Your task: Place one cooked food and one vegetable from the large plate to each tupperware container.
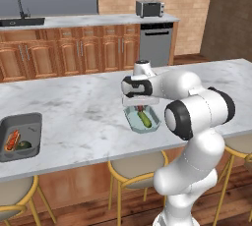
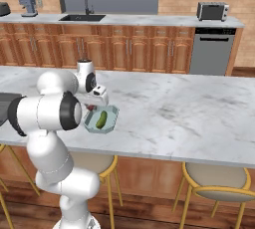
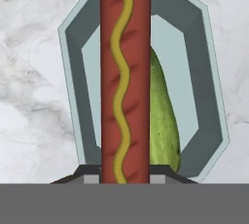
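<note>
The gripper (image 3: 124, 181), closed on a sausage (image 3: 124, 77), hovers over the pale blue-grey container (image 3: 214, 121) holding a cucumber (image 3: 163, 121). The next move is probably lowering, then letting go beside it.

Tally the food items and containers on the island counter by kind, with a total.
Containers: 2, the grey tray and the blue tub
Sausages: 2, in the gripper and in the tray
Green vegetables: 2
Total: 6
</note>
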Motion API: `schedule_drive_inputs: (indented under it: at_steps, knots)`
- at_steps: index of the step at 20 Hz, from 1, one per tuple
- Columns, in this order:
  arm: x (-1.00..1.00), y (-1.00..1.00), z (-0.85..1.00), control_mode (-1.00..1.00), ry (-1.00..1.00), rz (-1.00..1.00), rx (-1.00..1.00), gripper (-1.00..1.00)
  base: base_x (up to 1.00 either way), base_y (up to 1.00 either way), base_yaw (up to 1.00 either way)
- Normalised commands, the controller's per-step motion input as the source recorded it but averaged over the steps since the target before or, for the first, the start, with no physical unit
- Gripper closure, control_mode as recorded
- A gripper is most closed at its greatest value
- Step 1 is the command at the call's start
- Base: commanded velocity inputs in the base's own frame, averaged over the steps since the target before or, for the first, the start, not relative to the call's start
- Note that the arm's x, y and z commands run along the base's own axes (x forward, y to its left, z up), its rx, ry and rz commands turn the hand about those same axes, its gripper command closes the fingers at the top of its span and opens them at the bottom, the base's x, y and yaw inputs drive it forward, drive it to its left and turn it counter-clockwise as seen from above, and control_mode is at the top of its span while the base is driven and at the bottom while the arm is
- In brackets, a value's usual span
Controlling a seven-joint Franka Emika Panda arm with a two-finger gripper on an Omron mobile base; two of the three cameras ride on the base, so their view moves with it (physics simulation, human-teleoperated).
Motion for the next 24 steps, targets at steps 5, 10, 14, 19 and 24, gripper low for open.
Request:
schedule_drive_inputs:
  at_steps: [5,10,14,19,24]
  knots:
    - [0.00,-0.04,-0.19,-1.00,0.00,0.05,0.00,1.00,0.00,0.00,0.00]
    - [0.00,-0.03,-0.18,-1.00,-0.01,0.07,0.00,1.00,0.00,0.00,0.00]
    - [0.00,0.00,-0.07,-1.00,0.00,0.08,0.00,1.00,0.00,0.00,0.00]
    - [0.00,0.00,-0.02,-1.00,0.00,0.08,0.00,1.00,0.00,0.00,0.00]
    - [-0.08,0.00,-0.04,-1.00,0.00,0.06,0.00,1.00,0.00,0.00,0.00]
